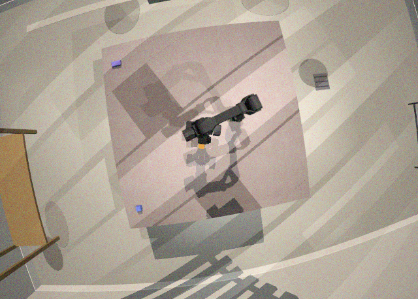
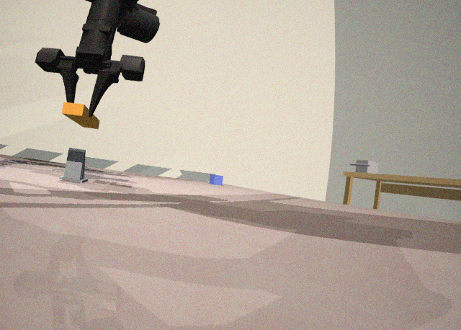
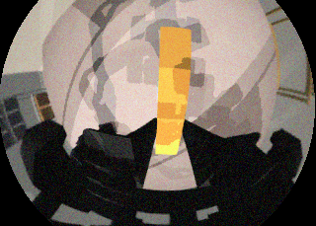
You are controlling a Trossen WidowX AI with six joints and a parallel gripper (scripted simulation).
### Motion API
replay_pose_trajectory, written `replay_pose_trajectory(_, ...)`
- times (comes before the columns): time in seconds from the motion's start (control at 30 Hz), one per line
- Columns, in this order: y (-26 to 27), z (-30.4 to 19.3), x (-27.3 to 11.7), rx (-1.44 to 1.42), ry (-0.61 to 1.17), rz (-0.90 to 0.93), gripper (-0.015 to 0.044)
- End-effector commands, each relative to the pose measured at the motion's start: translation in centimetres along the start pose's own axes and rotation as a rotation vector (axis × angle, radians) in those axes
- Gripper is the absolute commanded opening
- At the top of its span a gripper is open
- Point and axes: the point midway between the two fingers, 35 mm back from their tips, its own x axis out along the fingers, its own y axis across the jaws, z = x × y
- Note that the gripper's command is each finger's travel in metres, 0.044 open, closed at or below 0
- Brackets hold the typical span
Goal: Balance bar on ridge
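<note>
My gripper [image 1: 202,141] [image 2: 80,108] [image 3: 169,121] is shut on the orange bar [image 1: 201,146] [image 2: 74,109] [image 3: 174,53]. The bar is held in the air and reaches forward from the fingers in the wrist view. The exterior view shows the grey ridge [image 2: 75,166] standing upright on the pinkish table [image 1: 270,147] [image 2: 223,292], below the bar with a clear gap between them. The arm hides the ridge in the top view, and it does not show in the wrist view. I cannot tell whether the bar is exactly level.
A purple-blue block [image 1: 115,63] lies near the table's upper left corner in the top view, and a blue cube [image 1: 138,208] near its lower left corner. One blue block [image 2: 216,179] shows right of the ridge. A wooden bench [image 1: 13,188] [image 2: 405,179] stands beyond the table.
</note>
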Motion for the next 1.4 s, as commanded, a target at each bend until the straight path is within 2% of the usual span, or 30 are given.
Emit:
replay_pose_trajectory(0.0, 0.2, 0.1, 0.8, 0.002, 0.0, 0.006, 0.0)
replay_pose_trajectory(0.63, 0.2, 0.0, 3.8, 0.002, 0.0, 0.006, 0.0)
replay_pose_trajectory(1.37, 0.2, 0.0, 3.7, 0.002, 0.0, 0.006, 0.0)
